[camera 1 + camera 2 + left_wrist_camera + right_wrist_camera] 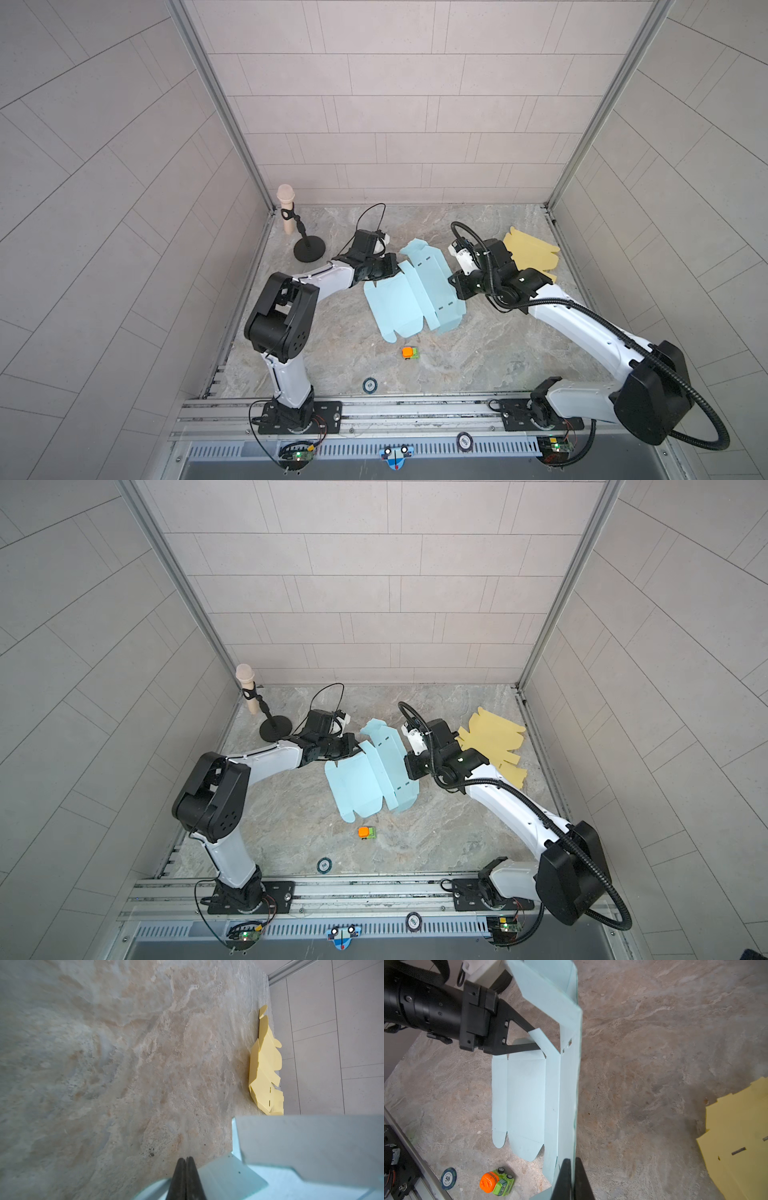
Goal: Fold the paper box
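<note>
Blue paper box [399,299] edge between tight right fingers [564,1180], left fingers [179,1180] closed alongside; yellow sheet [530,249], toy truck [410,353] near.

Left arm [291,378], right arm [582,324]: white link shells, black joint housings with round holes, black base plates [328,417] with screws. Right arm carries black corrugated conduit [725,434]. Left tool [185,1164], right tool [572,1165]: matte black, narrow tapered fingers [564,1178]. Green-lit control boards [297,456] below bases.
</note>
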Motion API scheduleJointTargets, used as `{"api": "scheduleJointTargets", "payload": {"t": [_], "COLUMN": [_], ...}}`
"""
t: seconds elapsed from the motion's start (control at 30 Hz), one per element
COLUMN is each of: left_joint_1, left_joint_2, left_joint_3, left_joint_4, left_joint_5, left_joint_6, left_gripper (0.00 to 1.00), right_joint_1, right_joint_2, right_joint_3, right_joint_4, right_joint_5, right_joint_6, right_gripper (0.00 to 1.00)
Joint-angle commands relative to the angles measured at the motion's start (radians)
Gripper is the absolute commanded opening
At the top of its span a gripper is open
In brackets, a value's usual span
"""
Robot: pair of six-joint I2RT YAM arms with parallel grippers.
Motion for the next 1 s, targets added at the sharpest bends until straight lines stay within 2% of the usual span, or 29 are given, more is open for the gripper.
{"api": "scheduleJointTargets", "payload": {"t": [0.0, 0.3, 0.47, 0.6, 0.7, 0.97], "left_joint_1": [-0.021, -0.047, -0.036, -0.03, -0.004, 0.113], "left_joint_2": [-0.054, -0.031, -0.044, -0.113, -0.162, -0.229], "left_joint_3": [-0.016, -0.021, -0.017, -0.036, -0.074, -0.186], "left_joint_4": [0.02, 0.049, 0.036, 0.02, 0.048, 0.174], "left_joint_5": [0.009, 0.005, -0.01, -0.052, -0.055, -0.053], "left_joint_6": [0.004, -0.014, -0.019, -0.002, -0.029, -0.111], "left_gripper": [0.0, 0.0, 0.0, 0.0, 0.0, 0.02], "right_joint_1": [0.005, 0.005, 0.004, 0.0, -0.007, -0.005], "right_joint_2": [-0.014, 0.013, 0.051, 0.07, 0.082, 0.185], "right_joint_3": [0.006, 0.014, 0.07, 0.121, 0.13, 0.208], "right_joint_4": [0.005, -0.011, -0.092, -0.146, -0.133, -0.172], "right_joint_5": [0.019, 0.072, 0.153, 0.214, 0.189, 0.292], "right_joint_6": [-0.02, -0.06, -0.163, -0.249, -0.301, -0.375], "right_gripper": [0.0, 0.0, 0.0, 0.0, 0.0, 0.0]}}
